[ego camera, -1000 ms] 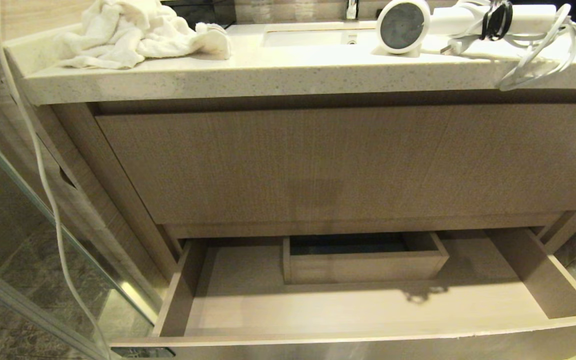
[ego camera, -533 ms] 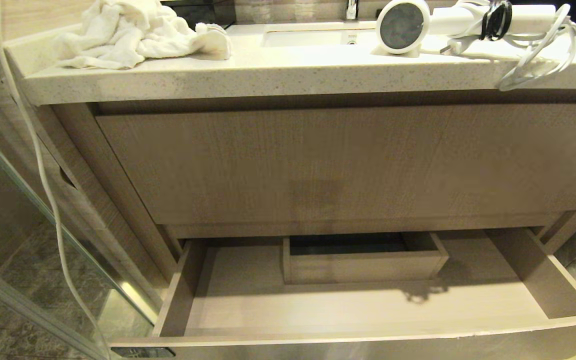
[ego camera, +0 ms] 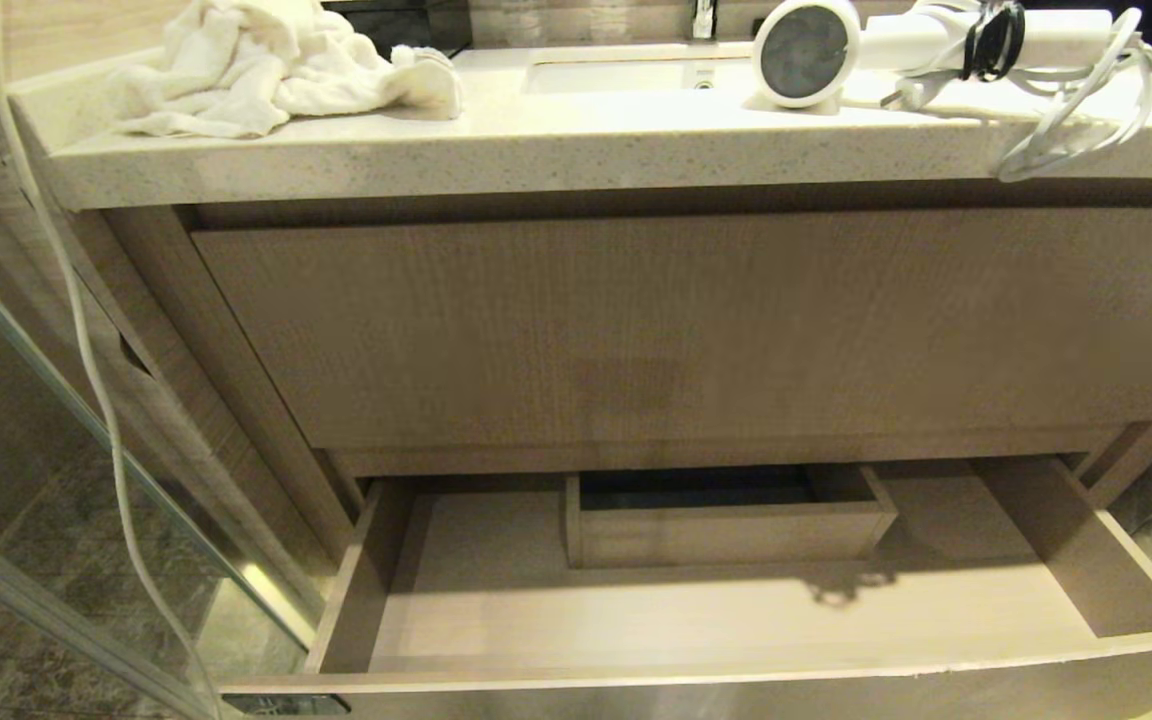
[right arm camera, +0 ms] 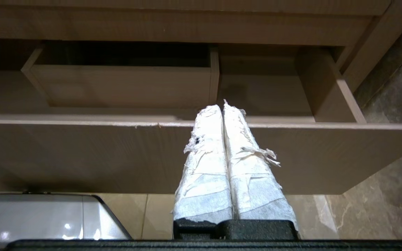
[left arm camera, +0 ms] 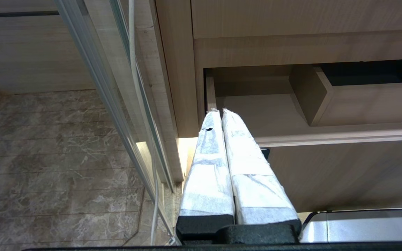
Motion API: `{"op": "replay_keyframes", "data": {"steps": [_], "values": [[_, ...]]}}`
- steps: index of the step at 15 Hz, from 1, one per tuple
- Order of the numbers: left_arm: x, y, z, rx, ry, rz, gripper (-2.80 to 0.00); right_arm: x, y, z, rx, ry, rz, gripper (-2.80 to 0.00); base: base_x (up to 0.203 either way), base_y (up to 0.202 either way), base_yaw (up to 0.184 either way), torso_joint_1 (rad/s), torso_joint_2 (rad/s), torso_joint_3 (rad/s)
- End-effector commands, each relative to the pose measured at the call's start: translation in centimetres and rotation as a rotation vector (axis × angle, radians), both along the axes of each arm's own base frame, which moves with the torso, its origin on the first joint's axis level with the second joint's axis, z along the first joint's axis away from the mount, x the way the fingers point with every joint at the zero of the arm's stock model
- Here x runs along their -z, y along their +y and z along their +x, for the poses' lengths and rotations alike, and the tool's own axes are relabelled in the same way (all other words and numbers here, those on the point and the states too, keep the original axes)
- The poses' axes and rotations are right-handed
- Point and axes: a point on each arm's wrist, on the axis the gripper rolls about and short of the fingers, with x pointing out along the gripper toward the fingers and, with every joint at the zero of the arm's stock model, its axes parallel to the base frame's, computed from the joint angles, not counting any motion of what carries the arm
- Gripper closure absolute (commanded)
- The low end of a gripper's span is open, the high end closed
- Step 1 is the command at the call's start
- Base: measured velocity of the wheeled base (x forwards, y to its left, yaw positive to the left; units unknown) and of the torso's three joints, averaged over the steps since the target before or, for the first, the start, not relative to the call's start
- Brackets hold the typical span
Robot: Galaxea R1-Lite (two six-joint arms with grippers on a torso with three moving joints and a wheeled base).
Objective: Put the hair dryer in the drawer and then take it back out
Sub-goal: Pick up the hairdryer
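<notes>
Nothing has shifted in the head view: hair dryer lies on our countertop, drawer open, empty. Our left gripper and right gripper hang closed, empty, so the task seems finished.

left end effector: white-taped fingers, black base | right end effector: frayed tape
</notes>
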Motion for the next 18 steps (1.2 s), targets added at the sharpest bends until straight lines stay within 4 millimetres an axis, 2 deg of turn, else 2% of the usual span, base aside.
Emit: {"op": "replay_keyframes", "data": {"steps": [1,18], "values": [[0.04,0.00,0.02,0.000,0.003,0.000,0.00,0.17,0.00,-0.19,-0.002,-0.017,-0.002,0.00,0.000,0.000,0.000,0.000,0.00,0.000],[0.04,0.00,0.02,0.000,0.003,0.000,0.00,0.09,-0.01,-0.19,0.004,-0.022,0.032,0.00,0.000,0.000,0.000,0.000,0.00,0.000]]}}
